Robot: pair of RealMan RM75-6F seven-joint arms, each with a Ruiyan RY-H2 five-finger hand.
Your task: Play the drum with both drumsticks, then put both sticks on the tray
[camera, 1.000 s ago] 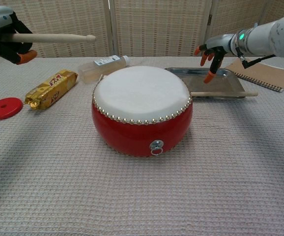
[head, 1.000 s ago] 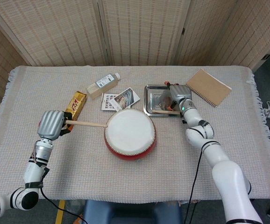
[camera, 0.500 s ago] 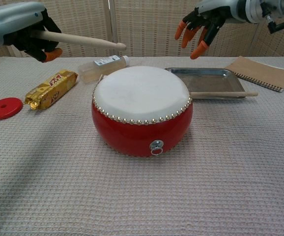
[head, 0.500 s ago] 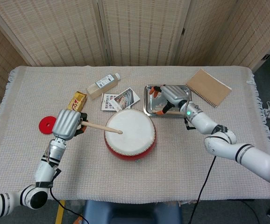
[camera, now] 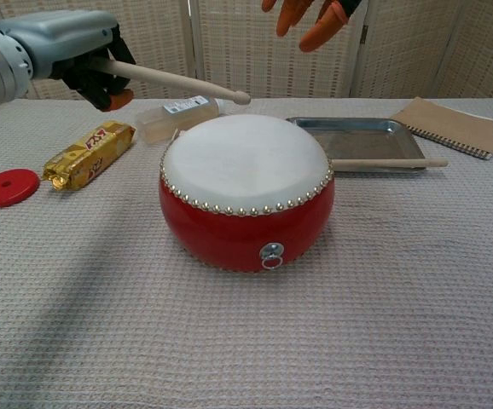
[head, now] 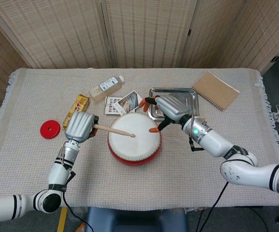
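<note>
The red drum (head: pixel 133 139) with a white head (camera: pixel 245 149) stands mid-table. My left hand (head: pixel 80 126) grips one drumstick (head: pixel 114 130), held in the air with its tip over the drumhead; the chest view shows the same hand (camera: pixel 67 53) and drumstick (camera: pixel 178 82). Behind the drum sits the metal tray (camera: pixel 357 128). The second drumstick (camera: pixel 389 163) lies along the tray's front edge. My right hand (head: pixel 171 110) hovers high between drum and tray, fingers spread, holding nothing. In the head view it covers most of that stick and part of the tray (head: pixel 178 90).
A spiral notebook (head: pixel 216 90) lies right of the tray. A clear bottle (head: pixel 106 87), picture cards (head: pixel 125 103), a gold candy bar (camera: pixel 89 153) and a red disc (camera: pixel 6 187) lie behind and left of the drum.
My left hand moved right with its stick, bringing the tip over the drumhead. My right hand rose from the tray and drew back toward the drum, leaving the second stick lying there.
</note>
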